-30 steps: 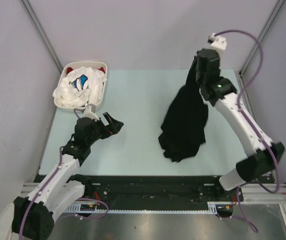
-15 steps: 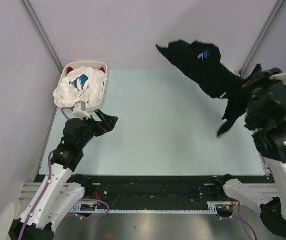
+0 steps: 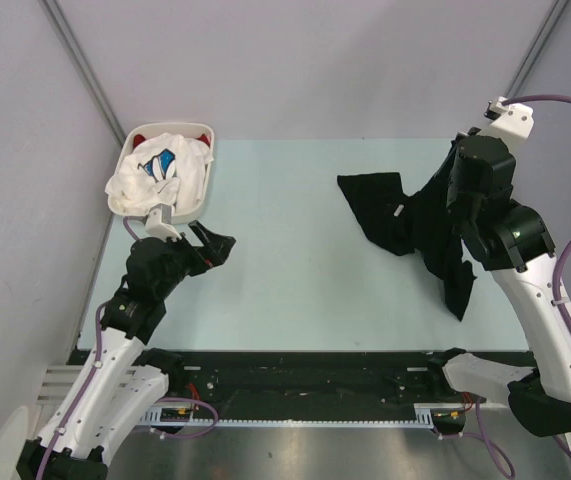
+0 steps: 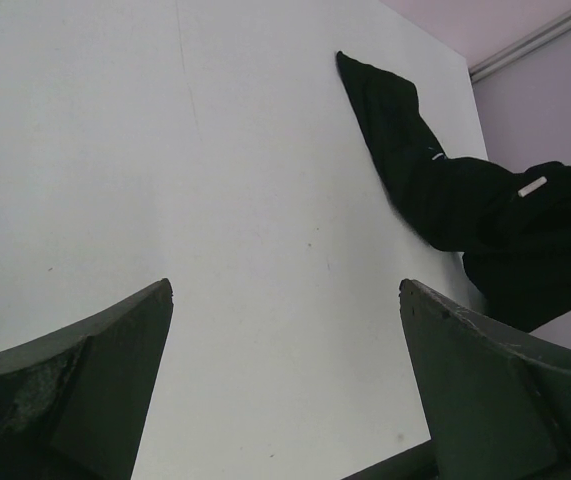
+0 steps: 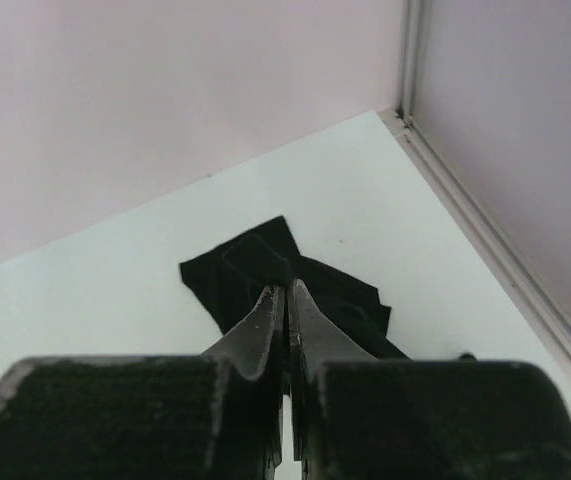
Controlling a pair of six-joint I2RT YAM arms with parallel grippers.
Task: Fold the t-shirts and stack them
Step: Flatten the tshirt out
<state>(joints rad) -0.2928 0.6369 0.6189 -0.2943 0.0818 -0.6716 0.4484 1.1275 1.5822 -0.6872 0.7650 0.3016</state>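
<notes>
A large black t-shirt (image 3: 393, 212) lies partly spread on the right half of the table, one end rising to my right gripper (image 5: 287, 286). That gripper is shut on the black cloth, and the rest of the shirt (image 5: 242, 262) lies on the table beyond the fingertips. My left gripper (image 3: 216, 246) hovers open over the left of the table, with nothing between its fingers (image 4: 115, 345). The black shirt (image 4: 445, 190) lies well away to its right. A white t-shirt with blue print (image 3: 160, 168) is piled in the basket, with red cloth (image 3: 141, 138) under it.
The white oval basket (image 3: 123, 208) stands at the back left corner, just behind my left arm. Grey walls with metal posts (image 3: 80, 65) close off the back and sides. A black rail (image 3: 305, 385) runs along the near edge.
My right arm flung the black shirt up through the air and brought it down spread on the right of the table. The left arm shifted slightly and stayed open.
</notes>
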